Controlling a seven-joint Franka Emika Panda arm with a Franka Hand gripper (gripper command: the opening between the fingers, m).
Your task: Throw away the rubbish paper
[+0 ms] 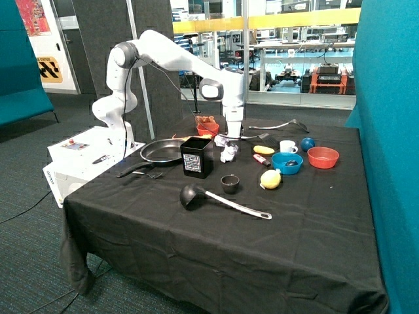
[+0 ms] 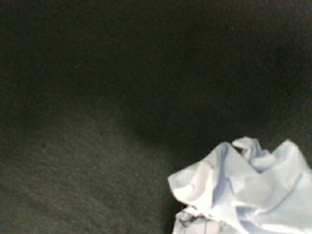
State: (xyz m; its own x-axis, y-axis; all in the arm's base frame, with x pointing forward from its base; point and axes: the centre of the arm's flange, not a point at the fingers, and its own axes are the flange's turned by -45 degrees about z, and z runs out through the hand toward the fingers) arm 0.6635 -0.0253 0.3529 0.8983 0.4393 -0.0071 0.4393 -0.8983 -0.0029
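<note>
Two crumpled paper wads, three bowls, two red and one blue, two cups, one white and one black, one black bin, one frying pan, one ladle, one blue ball, two yellow fruit-like items.

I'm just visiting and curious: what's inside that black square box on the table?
Nothing can be made out: the black box is open-topped, but its walls hide its inside. A crumpled paper wad lies on the cloth beside it, below the gripper.
</note>
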